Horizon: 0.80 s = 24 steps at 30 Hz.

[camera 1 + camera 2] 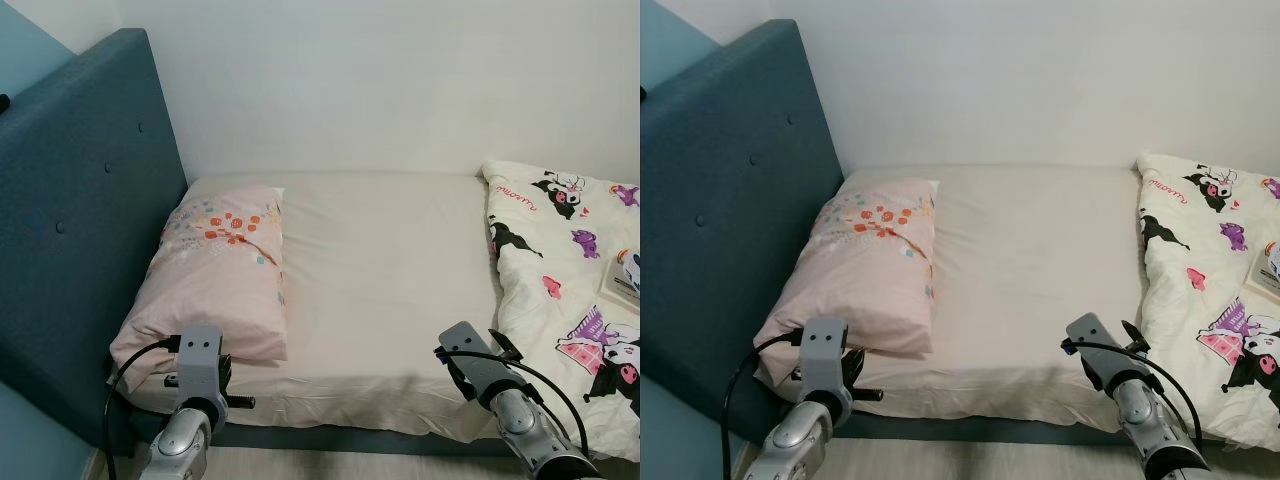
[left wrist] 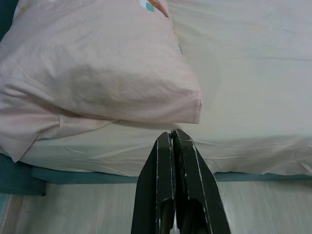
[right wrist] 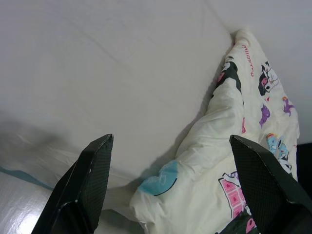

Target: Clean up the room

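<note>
left gripper (image 2: 171, 134) closed below pillow (image 2: 97, 68), right gripper (image 3: 170, 146) spread (by quilt (image 3: 234, 161))

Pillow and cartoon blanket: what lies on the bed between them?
Just bare cream sheet separates the pink pillow from the cartoon blanket, seen in both eye views.
</note>
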Tool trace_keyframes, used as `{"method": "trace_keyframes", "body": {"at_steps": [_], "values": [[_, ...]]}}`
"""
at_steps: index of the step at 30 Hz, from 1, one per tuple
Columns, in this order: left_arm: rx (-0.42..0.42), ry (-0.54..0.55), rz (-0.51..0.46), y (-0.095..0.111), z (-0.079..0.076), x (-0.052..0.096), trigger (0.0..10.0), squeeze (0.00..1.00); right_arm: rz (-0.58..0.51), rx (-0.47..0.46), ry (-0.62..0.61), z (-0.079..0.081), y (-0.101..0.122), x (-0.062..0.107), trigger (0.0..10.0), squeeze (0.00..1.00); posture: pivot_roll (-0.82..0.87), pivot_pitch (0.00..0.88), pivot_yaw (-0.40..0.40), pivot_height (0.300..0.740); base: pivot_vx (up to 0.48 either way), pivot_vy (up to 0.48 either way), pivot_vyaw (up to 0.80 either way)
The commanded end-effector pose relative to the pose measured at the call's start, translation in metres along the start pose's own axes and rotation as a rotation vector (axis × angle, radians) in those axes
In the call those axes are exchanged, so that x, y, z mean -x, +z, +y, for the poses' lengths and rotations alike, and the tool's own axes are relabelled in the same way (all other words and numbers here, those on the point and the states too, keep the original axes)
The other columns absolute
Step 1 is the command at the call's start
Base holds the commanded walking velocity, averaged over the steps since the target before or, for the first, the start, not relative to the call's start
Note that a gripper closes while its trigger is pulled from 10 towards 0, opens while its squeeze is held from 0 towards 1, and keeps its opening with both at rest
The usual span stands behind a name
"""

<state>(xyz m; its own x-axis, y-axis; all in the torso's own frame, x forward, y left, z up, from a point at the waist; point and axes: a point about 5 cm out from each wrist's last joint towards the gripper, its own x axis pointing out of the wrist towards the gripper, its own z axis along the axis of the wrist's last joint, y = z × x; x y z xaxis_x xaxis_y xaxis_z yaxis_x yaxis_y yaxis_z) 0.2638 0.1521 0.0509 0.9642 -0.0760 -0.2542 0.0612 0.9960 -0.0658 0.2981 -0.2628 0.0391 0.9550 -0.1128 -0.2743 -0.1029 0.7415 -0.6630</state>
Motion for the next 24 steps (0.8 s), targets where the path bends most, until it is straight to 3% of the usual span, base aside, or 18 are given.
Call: {"method": "trace_keyframes", "body": {"at_steps": [1, 24], "values": [[-0.002, 0.004, 0.004, -0.0005, 0.0007, 0.0004, 10.0, 0.0, 0.023, -0.004, 0.011, 0.0031, -0.0031, 0.0006, 10.0, 0.0, 0.01, 0.121, 0.002, 0.74, 0.0, 0.0, 0.0], [0.0, 0.002, 0.004, -0.0005, 0.0003, 0.0009, 10.0, 0.0, 0.024, -0.004, 0.011, 0.0017, -0.0036, 0.0006, 10.0, 0.0, 0.01, 0.129, 0.003, 0.74, 0.0, 0.0, 0.0]]}}
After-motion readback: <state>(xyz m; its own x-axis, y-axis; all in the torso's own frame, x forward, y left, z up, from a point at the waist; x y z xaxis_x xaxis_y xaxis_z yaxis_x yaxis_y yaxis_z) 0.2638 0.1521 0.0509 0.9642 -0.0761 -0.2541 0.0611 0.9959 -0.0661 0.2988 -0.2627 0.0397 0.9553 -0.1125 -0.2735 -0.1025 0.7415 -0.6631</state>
